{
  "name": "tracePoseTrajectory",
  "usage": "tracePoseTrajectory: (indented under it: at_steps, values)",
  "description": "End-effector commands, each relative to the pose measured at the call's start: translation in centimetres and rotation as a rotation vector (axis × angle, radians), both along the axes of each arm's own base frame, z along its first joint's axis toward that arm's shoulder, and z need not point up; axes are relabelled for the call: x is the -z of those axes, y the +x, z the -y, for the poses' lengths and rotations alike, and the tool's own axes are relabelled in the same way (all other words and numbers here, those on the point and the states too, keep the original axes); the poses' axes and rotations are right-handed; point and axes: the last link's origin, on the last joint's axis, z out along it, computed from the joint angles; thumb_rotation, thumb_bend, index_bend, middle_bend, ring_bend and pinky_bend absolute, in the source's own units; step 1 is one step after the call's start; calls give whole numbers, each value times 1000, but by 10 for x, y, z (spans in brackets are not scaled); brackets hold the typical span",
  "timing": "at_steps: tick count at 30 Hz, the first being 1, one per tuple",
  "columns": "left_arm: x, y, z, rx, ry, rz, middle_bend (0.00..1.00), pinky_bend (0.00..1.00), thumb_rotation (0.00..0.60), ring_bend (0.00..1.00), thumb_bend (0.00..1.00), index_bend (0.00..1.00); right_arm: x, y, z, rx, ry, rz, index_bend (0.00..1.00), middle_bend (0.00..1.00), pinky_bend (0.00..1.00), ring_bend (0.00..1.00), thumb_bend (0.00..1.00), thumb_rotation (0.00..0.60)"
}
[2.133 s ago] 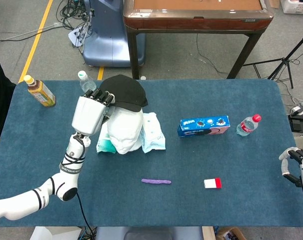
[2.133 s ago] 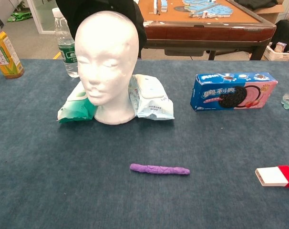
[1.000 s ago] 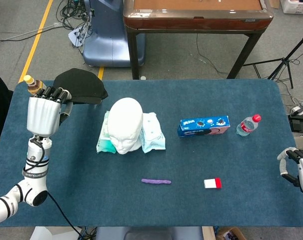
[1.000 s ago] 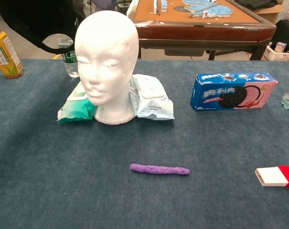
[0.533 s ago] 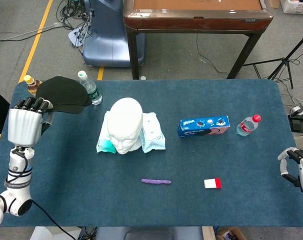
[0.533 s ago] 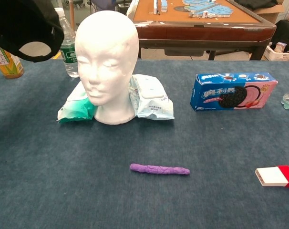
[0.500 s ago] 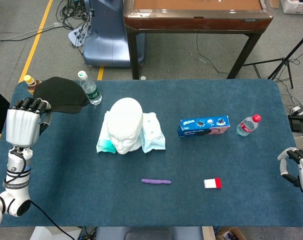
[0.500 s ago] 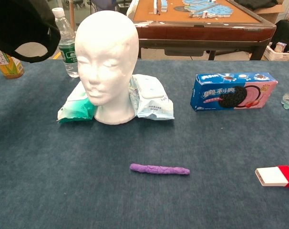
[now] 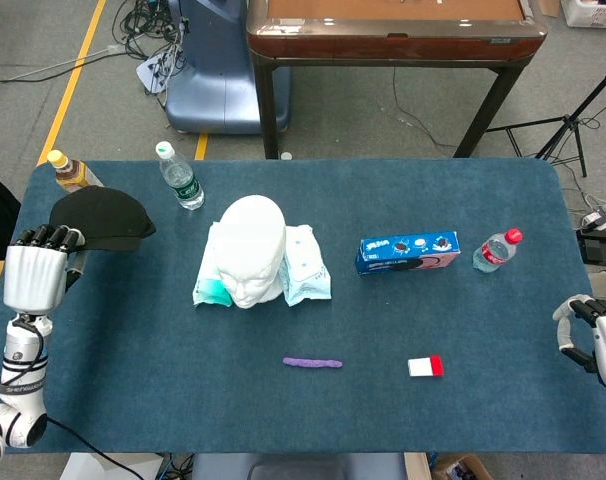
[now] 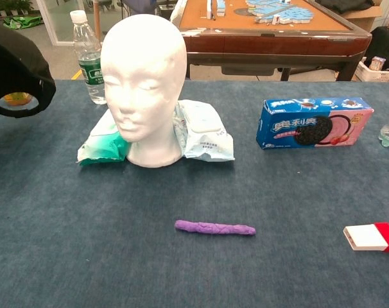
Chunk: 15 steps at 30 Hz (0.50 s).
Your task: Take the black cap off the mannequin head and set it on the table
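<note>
Carried further left and lower since half a second ago: soft black fabric cap (image 9: 101, 219), held by the left hand (image 9: 35, 272), now well to the left of the white foam mannequin head (image 9: 250, 246) and well above the blue felt desk (image 9: 383, 400). Fingers (image 9: 43, 237) curled over the cap's near edge, brim pointing away from the mannequin head; in the chest view, cap (image 10: 15, 70) at the far left, its back opening showing. Not touching the desk yet. Bare mannequin head, so removal done; placing step in hand. Next, by judgement: lower the cap a good way down onto the desk left of the mannequin head, loosen the fingers, withdraw. Right hand (image 9: 595, 340) idle far right of the mannequin head, fingers loosely apart, holding nothing.
</note>
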Motion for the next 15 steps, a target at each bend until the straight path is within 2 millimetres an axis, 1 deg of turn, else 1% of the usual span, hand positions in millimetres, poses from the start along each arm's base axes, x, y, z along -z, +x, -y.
tracePoseTrajectory:
  at_steps: [1,4,7,13,15]
  values:
    - [24,-19,10,-57,-64,-50,607,621,600,499,452,654,0,0,0,0,-1,2,545,476,598,463,464,600]
    - [33,-28,18,-115,-93,-105,607,622,600,499,452,655,0,0,0,2,1,2,545,476,598,463,463,600]
    - [39,-34,27,-155,-118,-146,605,623,600,499,452,650,0,-1,0,6,6,2,545,476,598,463,463,600]
    - [40,-45,51,-219,-181,-189,601,623,600,495,452,643,0,-1,0,20,14,0,545,476,598,463,463,600]
    - [40,-48,59,-253,-211,-199,592,623,600,483,452,606,0,-1,0,22,16,0,545,476,598,463,464,600]
